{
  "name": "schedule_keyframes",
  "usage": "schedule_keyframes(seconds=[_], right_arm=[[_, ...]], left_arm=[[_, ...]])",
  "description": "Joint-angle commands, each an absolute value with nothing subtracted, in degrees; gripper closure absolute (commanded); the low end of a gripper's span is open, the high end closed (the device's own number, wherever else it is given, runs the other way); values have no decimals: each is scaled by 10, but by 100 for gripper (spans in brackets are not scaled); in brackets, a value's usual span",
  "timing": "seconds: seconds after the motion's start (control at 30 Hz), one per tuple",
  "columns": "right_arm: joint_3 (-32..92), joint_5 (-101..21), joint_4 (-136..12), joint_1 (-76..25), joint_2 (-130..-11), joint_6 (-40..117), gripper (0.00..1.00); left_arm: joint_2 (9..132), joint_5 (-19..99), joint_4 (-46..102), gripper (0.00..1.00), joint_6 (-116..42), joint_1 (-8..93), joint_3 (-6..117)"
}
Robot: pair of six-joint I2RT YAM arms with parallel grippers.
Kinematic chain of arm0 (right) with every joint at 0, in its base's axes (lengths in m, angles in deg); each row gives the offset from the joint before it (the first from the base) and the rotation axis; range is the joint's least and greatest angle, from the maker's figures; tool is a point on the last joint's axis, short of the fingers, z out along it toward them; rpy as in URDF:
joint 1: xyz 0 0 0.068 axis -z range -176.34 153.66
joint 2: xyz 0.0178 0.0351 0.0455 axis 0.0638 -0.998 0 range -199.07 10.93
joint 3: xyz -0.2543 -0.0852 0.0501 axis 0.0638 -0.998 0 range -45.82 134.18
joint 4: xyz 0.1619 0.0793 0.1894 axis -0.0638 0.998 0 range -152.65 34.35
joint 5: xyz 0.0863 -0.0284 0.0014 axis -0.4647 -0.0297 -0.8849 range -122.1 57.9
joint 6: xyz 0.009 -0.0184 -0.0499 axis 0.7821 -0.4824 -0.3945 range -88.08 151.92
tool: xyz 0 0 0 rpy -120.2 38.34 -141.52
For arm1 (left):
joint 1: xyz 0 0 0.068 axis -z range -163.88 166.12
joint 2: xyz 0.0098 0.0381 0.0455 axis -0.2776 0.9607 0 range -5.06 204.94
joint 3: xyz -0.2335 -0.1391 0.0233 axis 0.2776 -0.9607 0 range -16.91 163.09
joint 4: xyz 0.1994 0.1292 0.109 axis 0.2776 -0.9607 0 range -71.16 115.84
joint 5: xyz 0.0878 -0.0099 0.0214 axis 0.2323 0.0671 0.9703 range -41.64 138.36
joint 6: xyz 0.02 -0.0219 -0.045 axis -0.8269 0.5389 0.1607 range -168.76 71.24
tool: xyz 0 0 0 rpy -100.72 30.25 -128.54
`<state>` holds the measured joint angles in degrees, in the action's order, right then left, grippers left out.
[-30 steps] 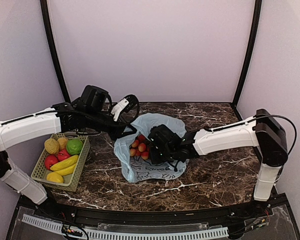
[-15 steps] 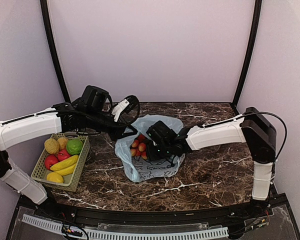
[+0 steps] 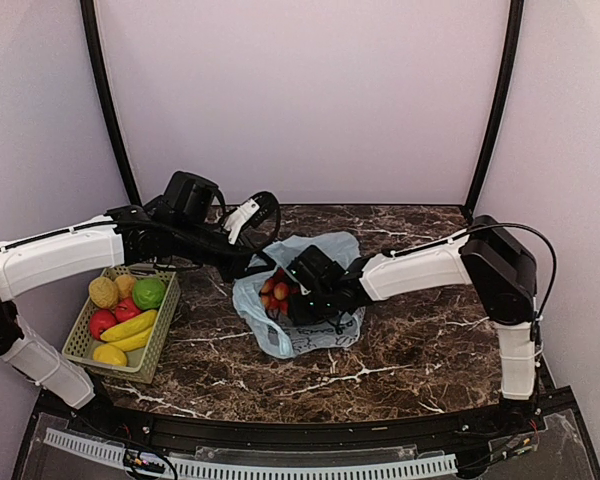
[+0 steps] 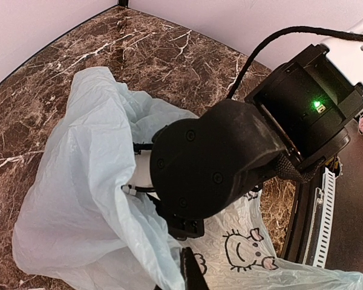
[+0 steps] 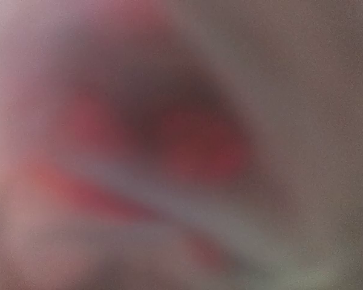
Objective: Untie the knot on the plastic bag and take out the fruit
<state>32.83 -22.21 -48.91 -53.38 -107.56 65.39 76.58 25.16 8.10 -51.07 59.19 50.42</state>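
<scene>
— Pale blue-green plastic bag lies on the counter, mouth open; left fingers pinch its rim.
— And the right fingers?
— Buried inside among the small red-orange fruit; grip hidden, cannot tell.

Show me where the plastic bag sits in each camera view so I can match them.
Top external: plastic bag at the centre of the marble table.
Left wrist: the bag fills the left and bottom of the picture.
Right wrist: too blurred to tell; only red and pale smears.
Shared landmark: the right arm's black wrist housing, reaching into the bag in both clear views.
</scene>
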Motion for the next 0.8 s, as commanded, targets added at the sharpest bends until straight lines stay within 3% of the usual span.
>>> schedule_keyframes(seconds=[0.0,0.17,0.33,0.37,0.77], right_arm=[[348,-225,-486,-524,-1103,643,44],[363,-221,-488,-522,-1118,631,46],[359,-224,-506,-521,-1113,618,78],[353,-227,-512,-521,-1106,616,81],[277,-215,-587,-577,-970,556,98]], left_arm=[[763,236,72,99,-514,592,509],[763,235,71,99,-513,593,510],[762,236,71,99,-514,593,511],[762,239,70,99,-513,593,511],[762,259,66,99,-516,593,511]])
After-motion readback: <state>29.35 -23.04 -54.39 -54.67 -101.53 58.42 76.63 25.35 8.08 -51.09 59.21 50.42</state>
